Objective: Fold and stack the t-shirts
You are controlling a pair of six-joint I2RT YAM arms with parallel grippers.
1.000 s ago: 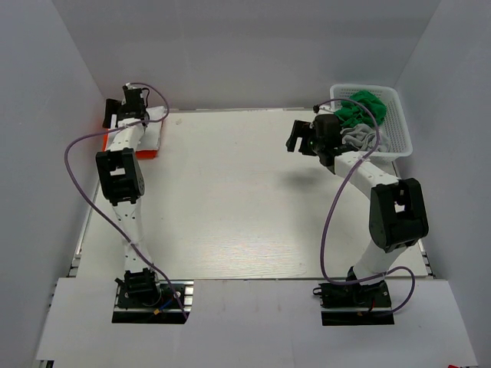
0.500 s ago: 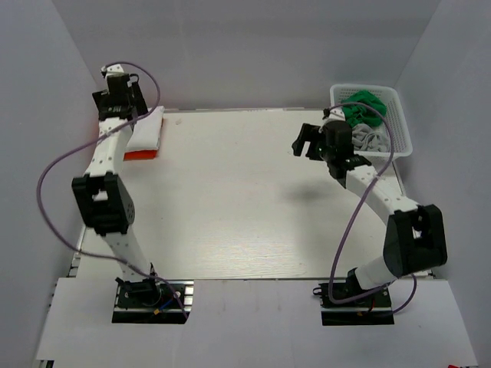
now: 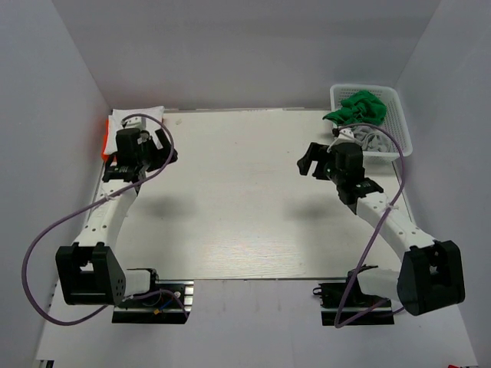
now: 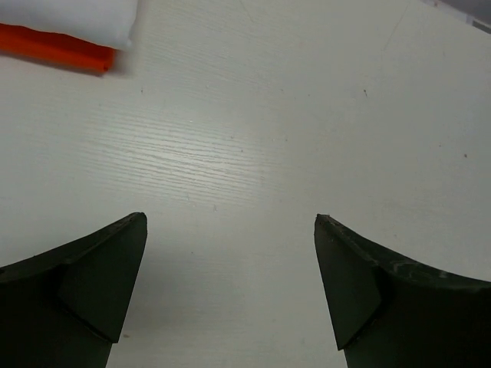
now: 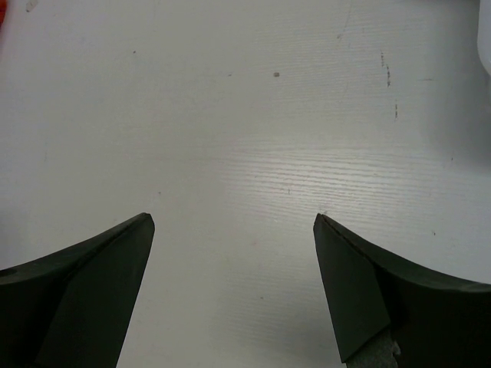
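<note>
A folded white t-shirt (image 3: 136, 114) lies on a folded orange t-shirt (image 3: 103, 139) at the table's far left corner. In the left wrist view the white t-shirt (image 4: 69, 15) and the orange t-shirt (image 4: 57, 46) show at the top left. A green t-shirt (image 3: 355, 106) and a grey t-shirt (image 3: 370, 138) lie crumpled in the white mesh basket (image 3: 399, 123) at the far right. My left gripper (image 3: 157, 153) (image 4: 230, 222) hangs open over bare table just right of the stack. My right gripper (image 3: 311, 162) (image 5: 234, 218) is open and empty over bare table, left of the basket.
White walls close in the table (image 3: 245, 199) on the left, back and right. Purple cables loop from both arms. The arm bases sit at the near edge.
The left arm has drawn back from over the stack toward the near side and to the right. The right arm has pulled back from the basket toward the near side. Both grippers stayed open.
</note>
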